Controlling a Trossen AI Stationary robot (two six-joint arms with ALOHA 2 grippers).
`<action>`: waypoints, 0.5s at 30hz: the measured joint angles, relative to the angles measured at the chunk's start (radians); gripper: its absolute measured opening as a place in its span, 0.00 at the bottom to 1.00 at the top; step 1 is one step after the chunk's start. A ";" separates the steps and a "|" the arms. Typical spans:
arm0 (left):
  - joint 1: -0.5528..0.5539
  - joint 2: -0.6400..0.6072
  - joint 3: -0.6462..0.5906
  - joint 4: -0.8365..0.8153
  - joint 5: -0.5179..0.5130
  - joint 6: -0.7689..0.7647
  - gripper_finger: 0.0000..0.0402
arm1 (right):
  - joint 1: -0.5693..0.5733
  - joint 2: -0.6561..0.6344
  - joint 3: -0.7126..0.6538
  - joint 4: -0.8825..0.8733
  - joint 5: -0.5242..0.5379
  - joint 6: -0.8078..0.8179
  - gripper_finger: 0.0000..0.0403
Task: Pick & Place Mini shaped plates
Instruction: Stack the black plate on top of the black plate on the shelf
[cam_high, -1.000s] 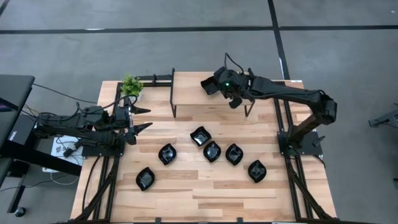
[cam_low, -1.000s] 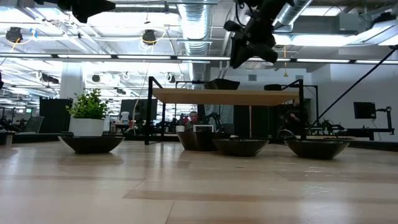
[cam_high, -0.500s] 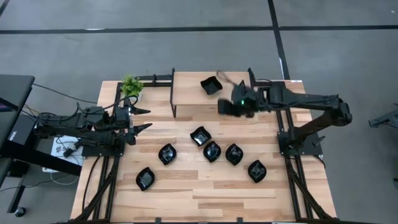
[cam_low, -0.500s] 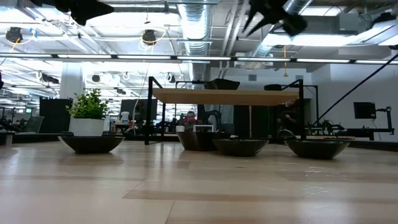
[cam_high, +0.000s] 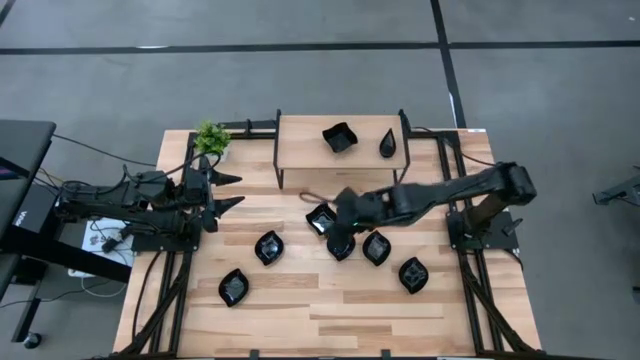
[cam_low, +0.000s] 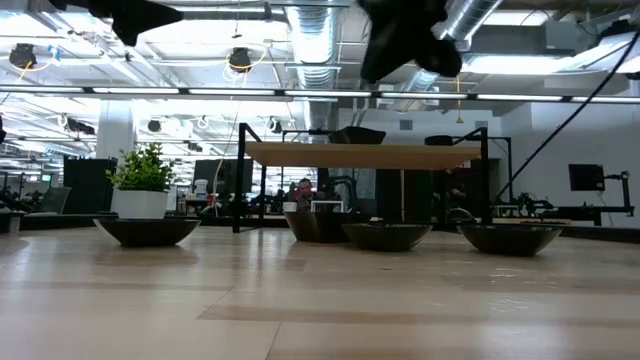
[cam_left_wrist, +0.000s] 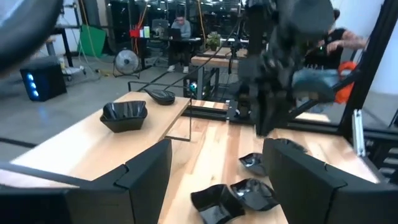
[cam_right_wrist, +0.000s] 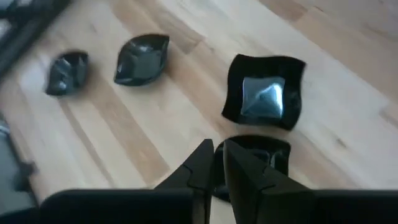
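Observation:
Several glossy black mini shaped plates lie on the wooden table (cam_high: 300, 310): a wavy square one (cam_high: 322, 218), leaf-shaped ones (cam_high: 376, 248) (cam_high: 413, 274) (cam_high: 268, 247) (cam_high: 233, 287), and one (cam_high: 341, 243) partly under my right gripper. Two more, a wavy square (cam_high: 340, 137) and a teardrop (cam_high: 388, 145), rest on the raised shelf (cam_high: 300, 150). My right gripper (cam_right_wrist: 216, 163) hangs above the middle plates, pointing down at a slant. Its fingers are almost together and hold nothing. My left gripper (cam_high: 228, 190) waits open at the table's left side.
A small green potted plant (cam_high: 210, 137) stands at the far left corner beside the shelf's black frame (cam_high: 278, 150). Bare wood lies along the near edge (cam_high: 330, 330). The room beyond the table, with a person (cam_left_wrist: 180, 28) at a desk, shows in the left wrist view.
My right gripper has swung from above the shelf toward the table's near edge and now hangs over the plates in the middle; it has rolled about its own axis on the way. The plates have stayed where they were.

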 joint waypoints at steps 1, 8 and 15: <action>0.000 0.000 0.000 0.000 0.000 -0.019 0.64 | -0.007 0.021 0.000 0.014 -0.004 -0.036 0.08; 0.000 -0.037 0.000 -0.026 0.014 -0.053 0.64 | -0.092 0.099 0.000 0.012 -0.007 -0.062 0.08; -0.001 -0.213 -0.076 -0.065 0.128 -0.057 0.64 | -0.172 0.099 -0.001 0.027 -0.142 -0.079 0.10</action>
